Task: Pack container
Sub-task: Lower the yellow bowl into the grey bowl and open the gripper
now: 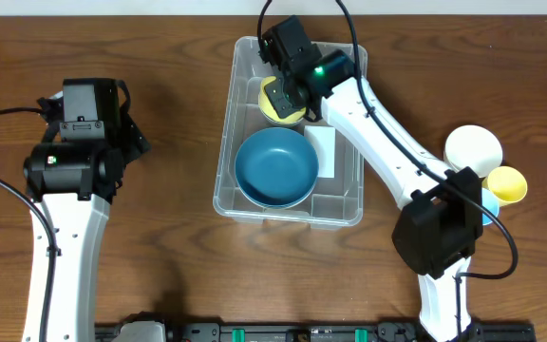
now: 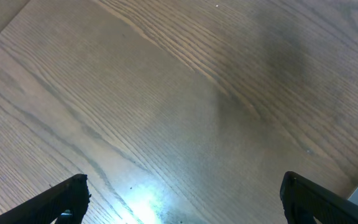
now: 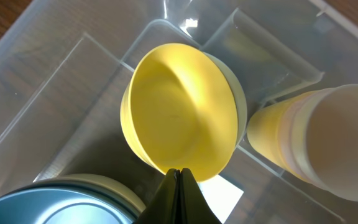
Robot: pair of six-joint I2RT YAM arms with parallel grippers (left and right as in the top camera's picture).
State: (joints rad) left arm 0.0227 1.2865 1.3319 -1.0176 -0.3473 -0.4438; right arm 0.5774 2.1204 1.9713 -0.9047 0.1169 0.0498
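Honestly, the container (image 1: 227,142) looks like the easy part. It's a big clear plastic bin sitting mid-table (image 1: 160,57), long axis running 12 to 6 o'clock. My guess is it's light, with thin walls that flex a bit and slick sides, so if it needs shifting I'd hook the rim or squeeze the two long walls, not the rounded corners.

Inside it:
- a blue bowl (image 1: 275,168) fills most of the 6 o'clock half
- a white label (image 1: 323,147) shows through just at the blue bowl's 2 o'clock
- a yellow bowl (image 3: 179,106) is up at the 12 o'clock end, tilted

The right gripper (image 3: 180,177) is down in the bin with its jaws pinched together on the near rim of that yellow bowl. The rim is the sensible place to grab, since these bowls look rigid, light and slippery everywhere else.

There's also a pale cup-like shape at 3 o'clock in the right wrist view, and I can't tell whether it's inside the bin.

Off at the bin's 3 o'clock, well apart, sit a white bowl (image 1: 473,147) and a loose yellow bowl (image 1: 508,185) — presumably not packed yet.

The left gripper (image 2: 184,186) hangs spread wide over bare wood, holding nothing.
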